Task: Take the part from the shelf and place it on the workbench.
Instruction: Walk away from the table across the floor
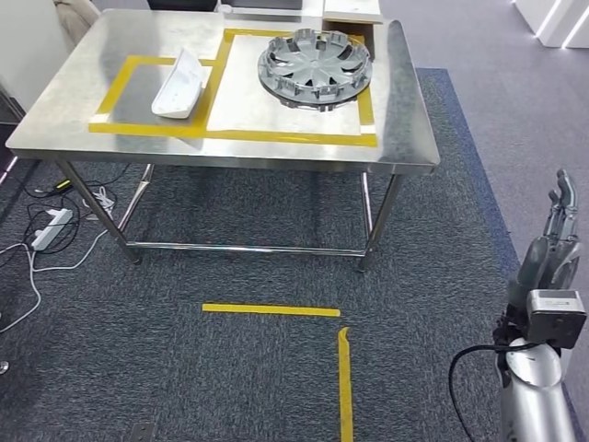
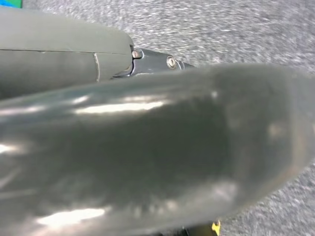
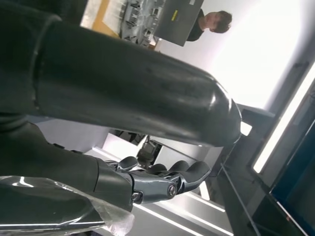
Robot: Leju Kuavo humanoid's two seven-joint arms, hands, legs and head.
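A white curved part (image 1: 179, 85) lies inside the left yellow-taped square of the steel workbench (image 1: 403, 110). In the right square rests a silver wheel cover (image 1: 315, 66). My right hand (image 1: 559, 235) is at the lower right, well short of the bench and over the carpet, its fingers stretched out and holding nothing. The right wrist view shows the same hand (image 3: 167, 179) with straight dark fingers and an empty grasp. Close to the left wrist camera, my left hand (image 2: 148, 147) is a blurred grey mass above the carpet, and how its fingers lie is unclear.
Yellow tape lines (image 1: 271, 310) mark the carpet in front of the bench. A power strip with cables (image 1: 51, 228) lies on the floor at the left. A flat box (image 1: 351, 14) sits at the bench's far edge. A person (image 3: 211, 22) stands beyond the bench.
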